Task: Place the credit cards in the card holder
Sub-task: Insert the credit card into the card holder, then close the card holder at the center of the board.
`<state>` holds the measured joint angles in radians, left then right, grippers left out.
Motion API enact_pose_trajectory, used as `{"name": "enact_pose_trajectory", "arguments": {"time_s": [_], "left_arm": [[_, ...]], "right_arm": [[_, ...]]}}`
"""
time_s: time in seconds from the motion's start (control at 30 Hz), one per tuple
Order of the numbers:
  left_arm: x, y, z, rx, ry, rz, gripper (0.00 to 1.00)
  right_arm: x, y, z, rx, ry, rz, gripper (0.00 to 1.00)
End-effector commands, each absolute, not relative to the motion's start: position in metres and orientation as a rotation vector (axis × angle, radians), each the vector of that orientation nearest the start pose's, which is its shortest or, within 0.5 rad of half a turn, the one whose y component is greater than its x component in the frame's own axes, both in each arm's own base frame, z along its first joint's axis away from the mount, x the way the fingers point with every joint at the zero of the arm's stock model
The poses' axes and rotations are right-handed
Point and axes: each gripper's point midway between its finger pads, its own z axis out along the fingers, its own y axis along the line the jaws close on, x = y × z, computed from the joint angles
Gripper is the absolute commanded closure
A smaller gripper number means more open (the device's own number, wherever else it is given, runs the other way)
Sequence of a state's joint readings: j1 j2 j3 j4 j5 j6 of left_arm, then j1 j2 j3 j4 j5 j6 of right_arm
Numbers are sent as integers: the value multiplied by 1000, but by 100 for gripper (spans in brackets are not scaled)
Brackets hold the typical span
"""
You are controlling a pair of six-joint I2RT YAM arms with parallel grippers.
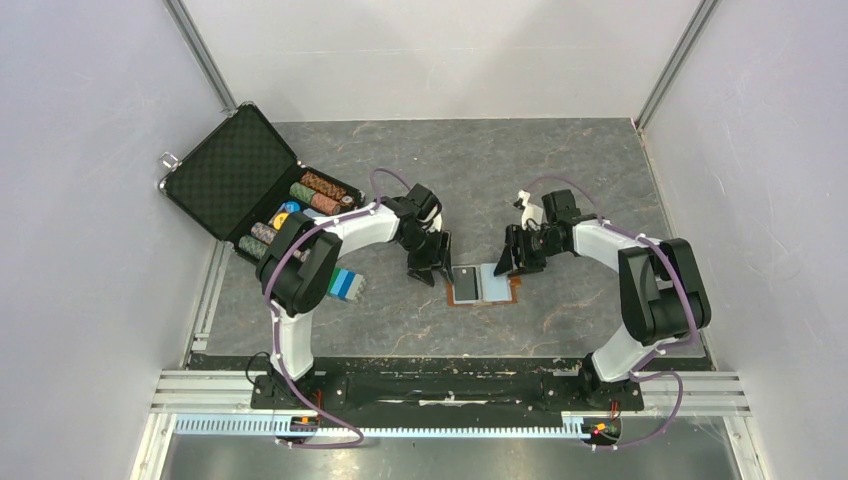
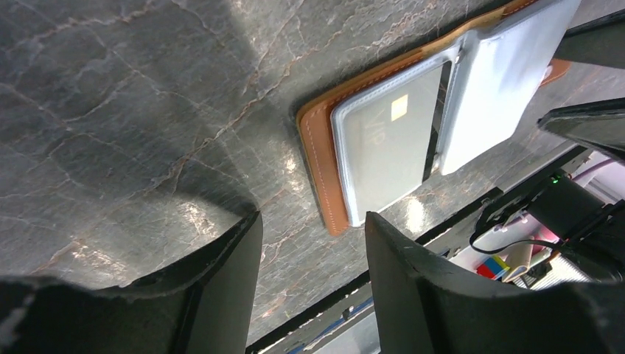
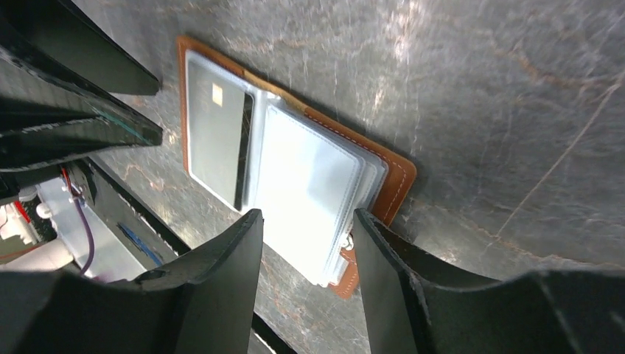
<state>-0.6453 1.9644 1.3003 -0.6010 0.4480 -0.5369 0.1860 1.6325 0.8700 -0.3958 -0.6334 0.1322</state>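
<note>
left hand (image 1: pixel 428 262): fingers a medium gap apart with nothing in there, parked just beside the card holder's left edge
right hand (image 1: pixel 512 262): same deal, half-wide and empty, up over the holder's right edge
card holder (image 1: pixel 482 285): lying open mid-worktop (image 1: pixel 560 180), a bit toward the near edge, clear sleeves facing up
credit card (image 2: pixel 387 144): dark one with a gold chip, tucked in the left sleeve
left edge: open briefcase (image 1: pixel 235 170) with poker chips (image 1: pixel 310 195), striped block (image 1: pixel 347 285) nearer
</note>
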Motion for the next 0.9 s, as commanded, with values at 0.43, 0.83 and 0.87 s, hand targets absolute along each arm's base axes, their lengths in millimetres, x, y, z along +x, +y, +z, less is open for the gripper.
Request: {"name": "enact_pose_trajectory", "arguments": {"time_s": [0.43, 0.83, 0.87], "left_arm": [[251, -317, 19, 237, 3048, -884, 48], [258, -333, 37, 273, 2999, -1049, 67], [257, -335, 39, 284, 2997, -1082, 67]], "right_arm": [[224, 166, 25, -284, 2727, 1118, 57], [203, 167, 31, -284, 2778, 1194, 86], [201, 167, 31, -284, 2784, 1195, 88]]}}
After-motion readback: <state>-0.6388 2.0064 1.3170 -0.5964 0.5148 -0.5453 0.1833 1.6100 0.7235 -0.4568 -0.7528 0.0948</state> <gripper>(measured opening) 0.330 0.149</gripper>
